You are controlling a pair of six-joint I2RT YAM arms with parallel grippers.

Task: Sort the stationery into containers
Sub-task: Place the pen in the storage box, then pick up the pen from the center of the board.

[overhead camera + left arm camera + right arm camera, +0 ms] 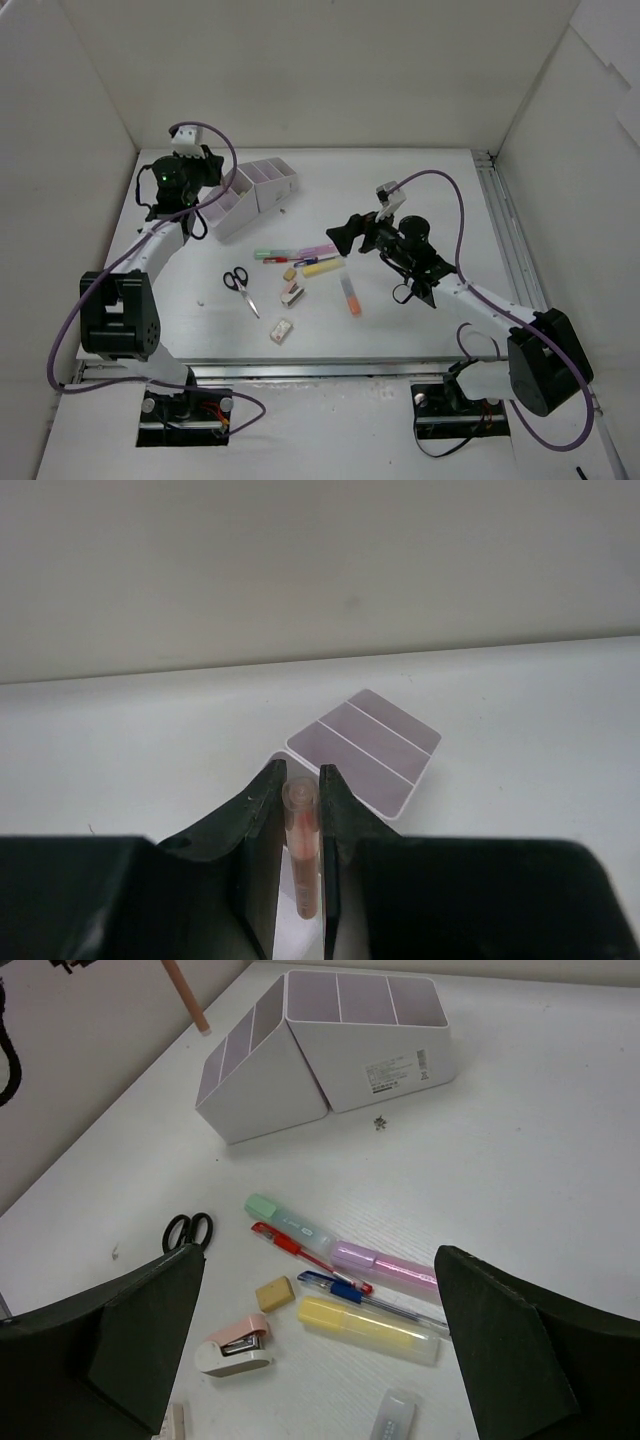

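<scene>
Organizer [365,745] sits just beyond left claw [300,772], clamped on orange pen [303,850]. Right claw [320,1305] spread apart over loose stationery [365,1327] on white table [540,1140]; white walls [300,70] enclose it.

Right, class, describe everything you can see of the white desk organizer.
The organizer is smooth white plastic outside, pale lilac inside, thin dividers splitting it into rectangular compartments. Two sections meet at an angle, one slanted. A small printed label sits on one wall. It stands on the table, far left; the left pincer holds a pen near it.
</scene>
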